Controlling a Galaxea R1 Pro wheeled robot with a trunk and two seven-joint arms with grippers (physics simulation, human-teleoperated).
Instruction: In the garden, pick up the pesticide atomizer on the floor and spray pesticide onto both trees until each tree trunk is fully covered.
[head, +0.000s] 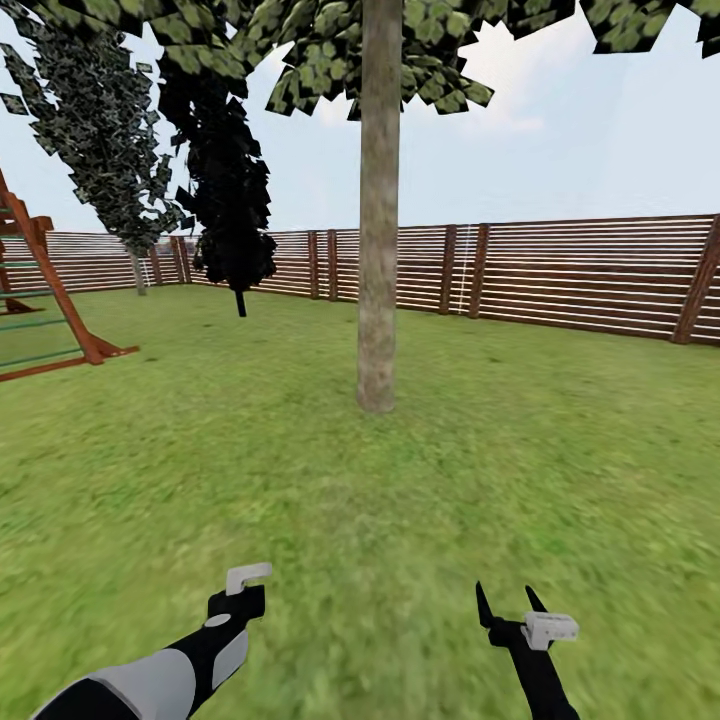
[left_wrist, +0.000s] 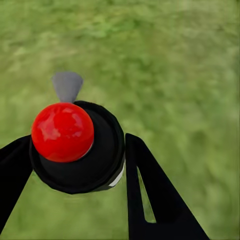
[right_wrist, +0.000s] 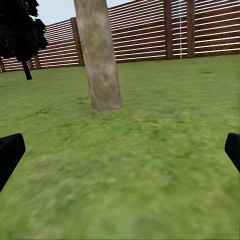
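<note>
left end effector (left_wrist: 75, 165) clamped on the sprayer (left_wrist: 77, 150): black round body, red ball top, grey nozzle. right end effector (head: 511, 607) spread wide, empty. mottled tree trunk (head: 379, 210) upper centre, on grass (head: 400, 500).

A fenced garden — green lawn (head: 400, 480), brown slatted wooden fence (head: 580, 275), a tall tree trunk (head: 378, 220) — under open sky.

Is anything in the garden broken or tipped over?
No, nothing stands out. The tree trunk stands straight on the grass, the fence is whole, and the left gripper holds the atomizer.
</note>
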